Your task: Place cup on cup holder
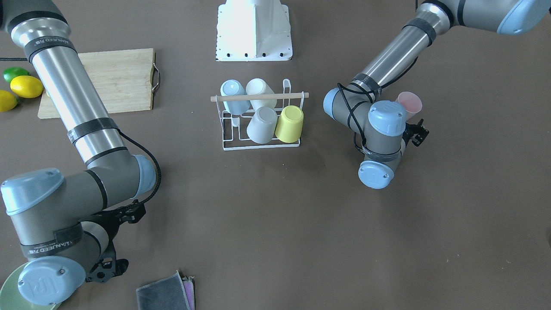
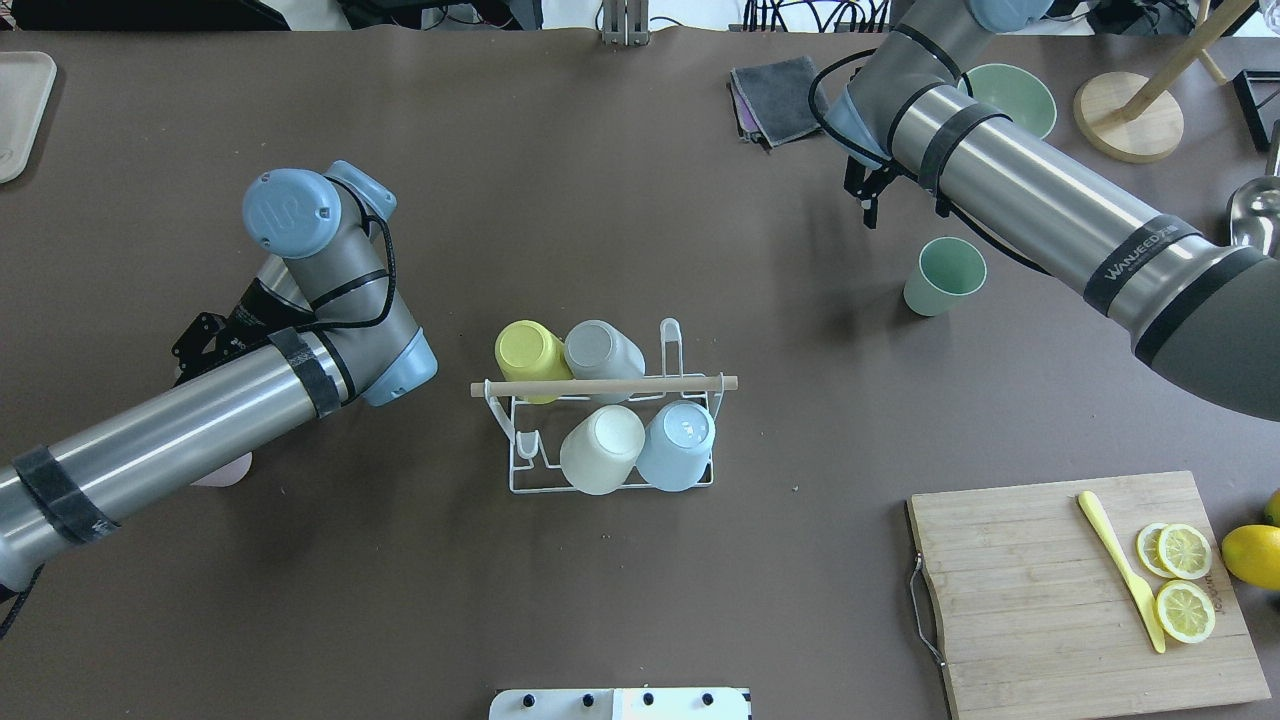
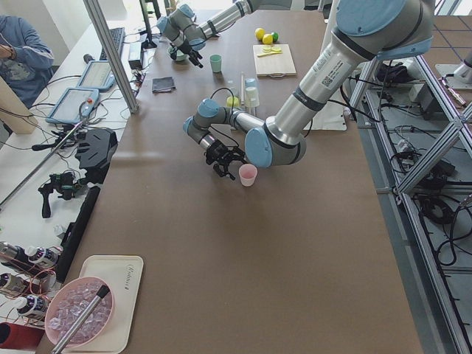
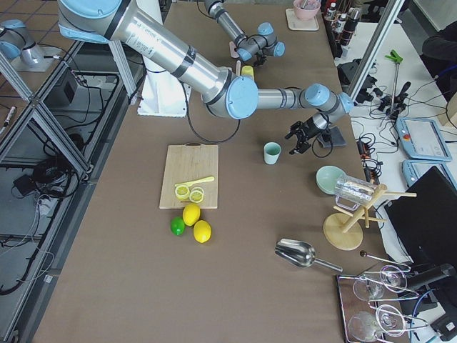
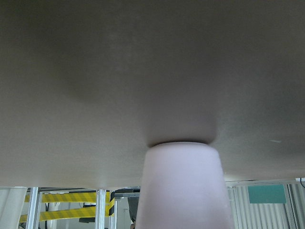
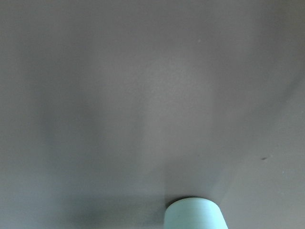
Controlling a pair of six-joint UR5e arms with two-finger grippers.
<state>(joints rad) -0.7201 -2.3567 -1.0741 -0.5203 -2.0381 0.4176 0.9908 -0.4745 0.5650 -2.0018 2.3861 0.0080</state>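
The cup holder, a white wire rack with a wooden dowel, stands mid-table and carries several upturned cups: yellow, grey, cream and light blue. It also shows in the front view. A pink cup stands upright on the table, partly under my left arm. My left gripper is beside it, open and empty; the left wrist view shows the pink cup close ahead. A green cup stands at the far right. My right gripper hovers just left of it, open and empty.
A wooden cutting board with lemon slices and a yellow knife lies front right, with whole lemons beside it. A green bowl, a grey cloth and a wooden stand sit at the far edge.
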